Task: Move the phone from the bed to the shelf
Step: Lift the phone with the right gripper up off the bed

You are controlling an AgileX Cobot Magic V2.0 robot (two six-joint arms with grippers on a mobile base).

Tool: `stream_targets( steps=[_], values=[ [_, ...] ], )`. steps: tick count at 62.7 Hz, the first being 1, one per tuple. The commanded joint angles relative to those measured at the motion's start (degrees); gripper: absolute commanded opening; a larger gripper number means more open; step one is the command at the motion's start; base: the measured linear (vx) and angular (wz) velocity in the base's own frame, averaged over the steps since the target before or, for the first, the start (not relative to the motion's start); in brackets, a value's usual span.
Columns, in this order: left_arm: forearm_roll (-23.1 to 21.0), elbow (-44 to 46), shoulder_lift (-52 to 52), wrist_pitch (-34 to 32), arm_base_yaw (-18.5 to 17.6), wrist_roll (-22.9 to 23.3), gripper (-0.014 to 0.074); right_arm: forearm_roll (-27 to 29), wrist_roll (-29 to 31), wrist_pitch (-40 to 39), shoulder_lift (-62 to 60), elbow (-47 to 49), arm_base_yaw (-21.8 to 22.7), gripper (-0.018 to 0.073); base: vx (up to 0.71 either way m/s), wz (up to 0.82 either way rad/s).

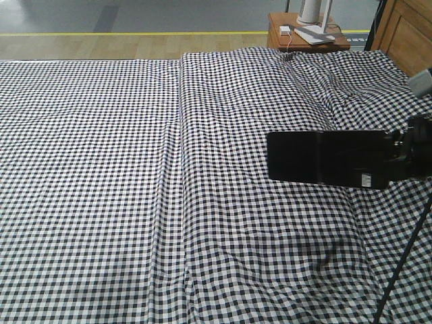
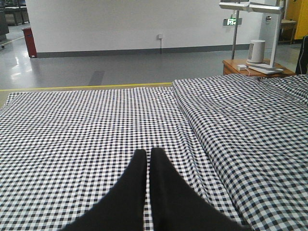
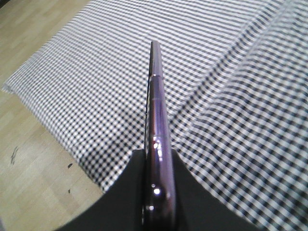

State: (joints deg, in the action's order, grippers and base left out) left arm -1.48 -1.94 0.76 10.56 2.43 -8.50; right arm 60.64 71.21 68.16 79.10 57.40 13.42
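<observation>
Above the bed, right side: phone lifted clear of the gingham bed, turned up on its long edge.
Right pincer: clenched on the phone's right end.
Left pincer: fingers pressed together, nothing between, over the bed's left half.

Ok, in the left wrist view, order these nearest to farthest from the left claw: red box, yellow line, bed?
1. bed, just below the left claw.
2. yellow line, beyond the bed's edge.
3. red box, far back, left.
</observation>
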Motion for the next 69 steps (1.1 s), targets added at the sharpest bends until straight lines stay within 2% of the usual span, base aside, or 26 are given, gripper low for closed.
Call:
stream_targets(
  steps=[1, 19, 35, 46, 69],
  values=[
    [-0.5, 1.2, 0.8, -4.1, -0.2, 0.3, 0.0001, 4.5, -0.7, 5.6, -5.0, 1.2, -4.4, -0.0004, 0.00, 0.00],
    [-0.5, 1.2, 0.8, -4.1, -0.2, 0.3, 0.0001, 4.8, -5.3, 5.6, -8.7, 1.2, -18.1, -0.0002, 0.00, 0.00],
    [-0.5, 1.2, 0.8, -4.1, -0.2, 0.3, 0.0001, 4.9, -7.4, 5.6, -8.8, 1.2, -26.9, -0.0003, 0.00, 0.00],
    [-0.5, 1.2, 0.8, -4.1, -0.2, 0.3, 0.0001, 5.1, -7.6, 5.6, -8.8, 1.2, -30.0, -0.0003, 0.00, 0.00],
    [-0.5, 1.2, 0.8, -4.1, -0.2, 0.3, 0.0001, 8.8, -7.6, 5.6, -8.8, 1.2, -29.9, -0.0003, 0.00, 0.00]
  ],
)
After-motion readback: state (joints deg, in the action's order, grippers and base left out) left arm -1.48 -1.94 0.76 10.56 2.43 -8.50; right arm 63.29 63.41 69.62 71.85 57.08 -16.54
